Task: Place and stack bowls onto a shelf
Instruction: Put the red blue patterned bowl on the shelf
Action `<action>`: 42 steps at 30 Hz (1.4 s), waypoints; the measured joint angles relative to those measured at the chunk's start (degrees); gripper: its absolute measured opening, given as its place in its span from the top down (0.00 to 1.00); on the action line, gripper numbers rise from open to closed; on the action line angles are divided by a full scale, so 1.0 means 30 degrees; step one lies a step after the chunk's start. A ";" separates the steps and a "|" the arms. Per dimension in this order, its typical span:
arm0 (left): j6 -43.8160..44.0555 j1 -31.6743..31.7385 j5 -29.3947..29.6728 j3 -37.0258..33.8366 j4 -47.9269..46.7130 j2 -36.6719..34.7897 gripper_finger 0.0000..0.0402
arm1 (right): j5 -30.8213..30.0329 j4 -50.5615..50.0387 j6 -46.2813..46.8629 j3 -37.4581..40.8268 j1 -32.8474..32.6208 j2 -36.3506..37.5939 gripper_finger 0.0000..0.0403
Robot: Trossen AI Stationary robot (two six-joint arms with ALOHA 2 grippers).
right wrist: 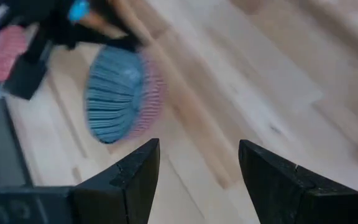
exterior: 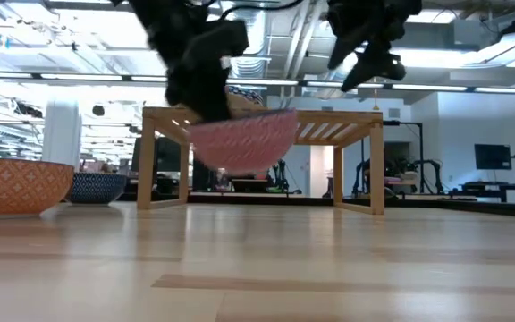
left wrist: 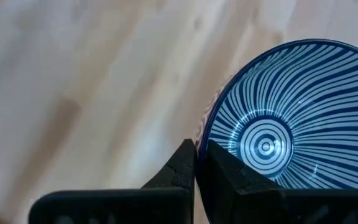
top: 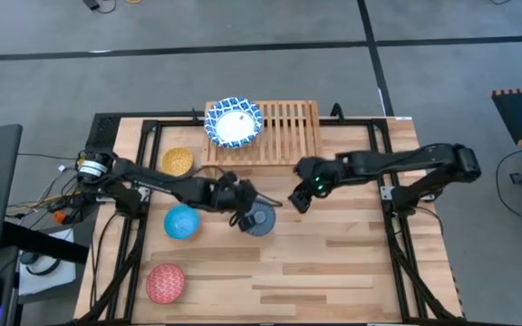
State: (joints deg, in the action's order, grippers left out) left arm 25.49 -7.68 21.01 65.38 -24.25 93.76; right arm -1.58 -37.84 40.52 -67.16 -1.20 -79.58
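Note:
My left gripper [top: 244, 217] is shut on a small deep bowl [top: 261, 220] with blue stripes inside and a pinkish outside, in front of the shelf. The low view shows this bowl [exterior: 242, 143] in the air. My right gripper [top: 296, 200] hangs open just right of it and touches nothing. The light-wood slatted shelf [top: 284, 131] stands at the table's far side, with a wide white bowl with a blue rim [top: 234, 124] resting on its left part. Yellow [top: 178, 161], light blue [top: 182, 222] and red [top: 164, 282] bowls sit on the table's left side. My left gripper [left wrist: 196, 158] pinches the striped bowl's rim [left wrist: 207, 132], one finger inside the bowl and one outside. It comes at the side of the bowl that faces the table's left. The bowl is lifted clear of the table, open side up and slightly tilted.
The shelf's middle and right slats [top: 299, 127] are bare. Open plank tabletop [top: 333, 263] lies to the near right. Black frame rails [top: 397, 235] run along both table sides. Cables and gear [top: 53, 204] lie off the left edge.

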 joint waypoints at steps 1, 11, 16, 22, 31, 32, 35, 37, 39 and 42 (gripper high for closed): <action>-0.0395 0.0186 0.0138 0.0385 0.0007 0.0000 0.99 | -0.0090 0.0802 0.0005 -0.0007 -0.0238 -0.0256 0.39; -0.1277 0.1577 0.1240 0.3450 -0.1278 0.0007 0.99 | -0.2914 0.3153 -0.0171 -0.0008 -0.1059 -0.1833 0.39; -0.1048 0.1903 0.1784 0.3732 -0.2824 0.0007 1.00 | -0.3983 0.3284 -0.0143 -0.0015 -0.0767 -0.2110 0.41; -0.2490 0.1853 0.1633 0.3775 -0.2842 0.0009 1.00 | -0.4391 0.2740 0.0032 -0.0022 -0.0461 -0.2081 0.50; -0.6704 0.1340 0.1677 0.3775 -0.1452 0.0000 1.00 | -0.3812 0.2682 -0.0094 -0.0036 -0.0377 -0.2066 0.61; -0.6895 0.1313 0.1494 0.3775 -0.1129 0.0000 1.00 | -0.3688 0.2689 -0.0095 -0.0044 -0.0377 -0.2066 0.61; -0.6803 0.1290 0.1310 0.3811 -0.0823 -0.0007 1.00 | -0.3426 0.2622 -0.0083 -0.0051 -0.0370 -0.2052 0.61; -0.6521 0.1379 0.1137 0.4103 -0.0914 -0.0011 1.00 | -0.3433 0.2560 -0.0090 -0.0051 -0.0346 -0.2052 0.60; -0.6048 0.1445 0.0731 0.4441 -0.0871 -0.0007 0.99 | -0.3536 0.2361 -0.0090 -0.0064 -0.0226 -0.2030 0.59; -0.5754 0.1450 0.0415 0.5002 -0.0616 0.0000 0.99 | -0.4067 0.2040 -0.0211 -0.0080 -0.0173 -0.2030 0.58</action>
State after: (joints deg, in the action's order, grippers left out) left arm 8.23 -3.33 22.26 80.39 -26.10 93.76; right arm -13.78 -31.72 39.89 -67.40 -1.72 -85.67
